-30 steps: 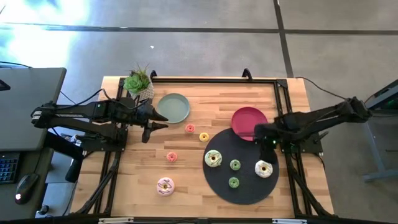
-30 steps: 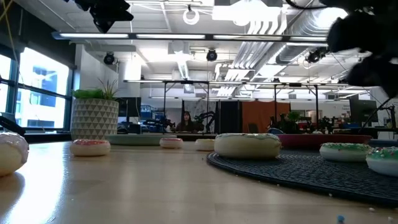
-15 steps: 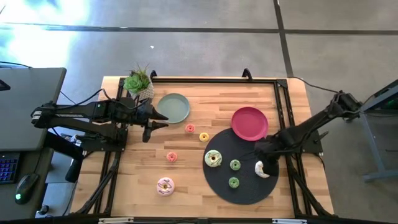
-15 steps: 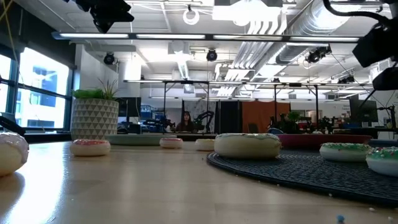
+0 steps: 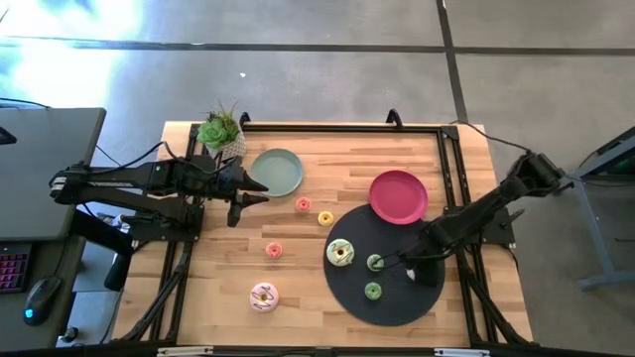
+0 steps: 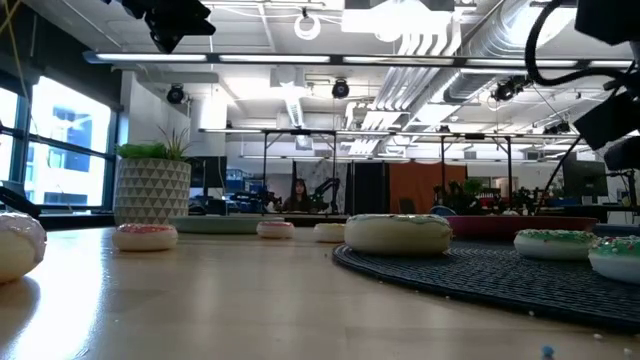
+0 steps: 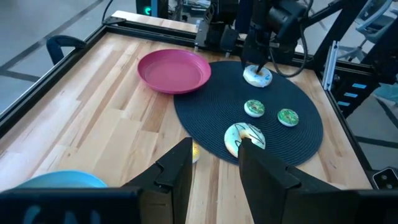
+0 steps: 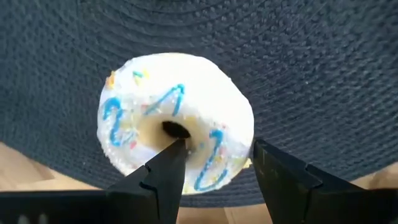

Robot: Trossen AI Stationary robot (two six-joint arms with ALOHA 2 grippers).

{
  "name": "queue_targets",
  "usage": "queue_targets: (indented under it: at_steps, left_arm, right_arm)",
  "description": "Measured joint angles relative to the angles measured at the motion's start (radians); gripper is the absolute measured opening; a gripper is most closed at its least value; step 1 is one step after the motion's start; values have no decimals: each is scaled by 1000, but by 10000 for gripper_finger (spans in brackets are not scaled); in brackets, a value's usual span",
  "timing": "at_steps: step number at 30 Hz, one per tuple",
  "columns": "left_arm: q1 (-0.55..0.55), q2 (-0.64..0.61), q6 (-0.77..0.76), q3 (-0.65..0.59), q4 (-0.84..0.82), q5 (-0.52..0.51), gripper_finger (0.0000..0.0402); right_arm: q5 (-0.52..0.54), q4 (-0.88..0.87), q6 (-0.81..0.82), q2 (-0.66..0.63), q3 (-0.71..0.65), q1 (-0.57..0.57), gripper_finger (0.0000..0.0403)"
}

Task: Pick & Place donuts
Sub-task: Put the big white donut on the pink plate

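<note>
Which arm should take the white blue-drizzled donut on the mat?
Right. The right gripper is already down over the white donut, open, one finger at its hole and one outside the ring. The left gripper waits across the table near the sage-green plate.

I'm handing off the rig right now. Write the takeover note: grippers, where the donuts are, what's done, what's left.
Right gripper: open, down over the white donut on the dark mat, one finger in its hole, one outside; not gripped.
Left gripper: open, empty, waiting beside the sage-green plate.
On the mat: white-green donut and two small green donuts.
On bare wood: red, yellow, salmon and pink sprinkled donut.
Done: no donut on either plate; pink plate empty.
Left: grip the white donut, then the rest.
</note>
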Motion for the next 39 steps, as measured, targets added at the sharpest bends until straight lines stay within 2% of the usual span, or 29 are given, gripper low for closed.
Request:
queue_targets:
  at_steps: [9, 12, 15, 19, 23, 26, 31, 35, 37, 39]
  left_arm:
    - [0, 0, 0, 0, 0, 0, 124]
    - [0, 0, 0, 0, 0, 0, 124]
    - [0, 0, 0, 0, 0, 0, 124]
    - [0, 0, 0, 0, 0, -1, 124]
    - [0, 0, 0, 0, 0, -1, 124]
    - [0, 0, 0, 0, 0, -2, 124]
    - [0, 0, 0, 0, 0, -2, 124]
    - [0, 0, 0, 0, 0, -2, 124]
    - [0, 0, 0, 0, 0, -2, 124]
    - [0, 0, -4, 0, 0, -2, 124]
  right_arm:
    - [49, 28, 7, 72, 0, -2, 168]
    - [49, 31, 44, 75, 0, -3, 138]
    - [39, 37, 61, 75, 0, -3, 92]
    - [-38, 41, 69, 76, 14, -3, 30]
    - [-32, 32, 42, 76, 80, -3, 11]
    - [58, -9, -3, 75, 155, -17, 31]
    - [281, -126, -108, 74, 269, -83, 53]
    - [540, -213, -126, 74, 337, -197, 41]
    - [594, -251, -190, 74, 361, -279, 33]
    - [600, -255, -251, 74, 374, -373, 29]
